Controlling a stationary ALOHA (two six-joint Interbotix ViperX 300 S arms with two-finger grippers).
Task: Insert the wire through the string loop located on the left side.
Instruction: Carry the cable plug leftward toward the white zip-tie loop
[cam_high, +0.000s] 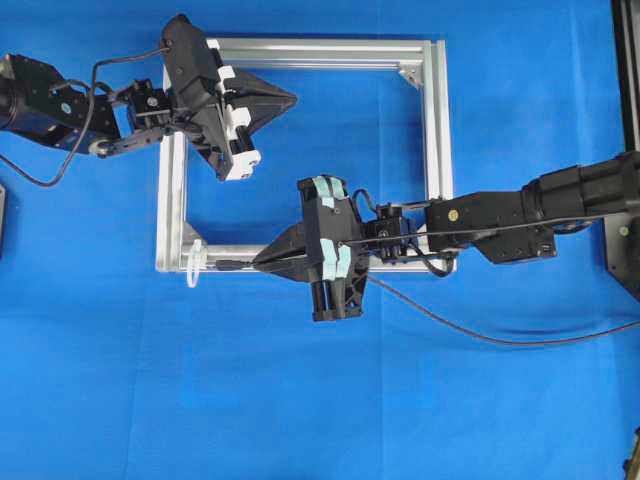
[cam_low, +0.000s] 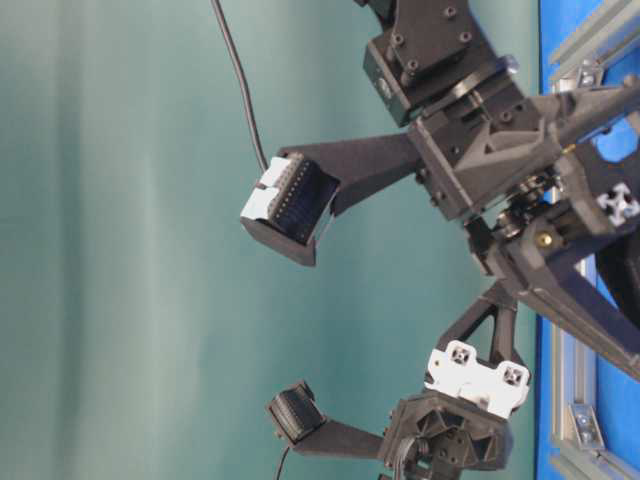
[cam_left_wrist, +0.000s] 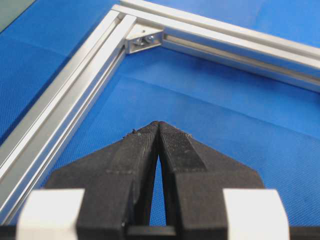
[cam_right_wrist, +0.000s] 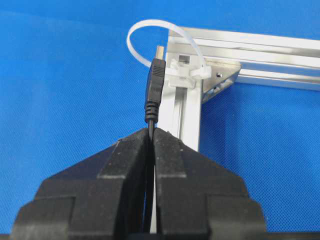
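The string loop (cam_right_wrist: 150, 21) is a thin white band tied to the near left corner of the aluminium frame (cam_right_wrist: 260, 42). In the overhead view the string loop (cam_high: 193, 262) sits at that frame's lower left corner. My right gripper (cam_right_wrist: 151, 129) is shut on the wire (cam_right_wrist: 155, 82) just behind its black plug. The plug's grey tip points at the loop's opening. From overhead, the wire (cam_high: 232, 266) stops a little short of the loop, with the right gripper (cam_high: 256, 265) behind it. My left gripper (cam_left_wrist: 158, 123) is shut and empty, hovering inside the frame's upper part (cam_high: 294, 98).
The silver rectangular frame (cam_high: 430, 150) lies flat on the blue cloth. The wire's slack (cam_high: 480, 338) trails from the right gripper toward the right edge. A black post (cam_high: 625, 60) stands at the far right.
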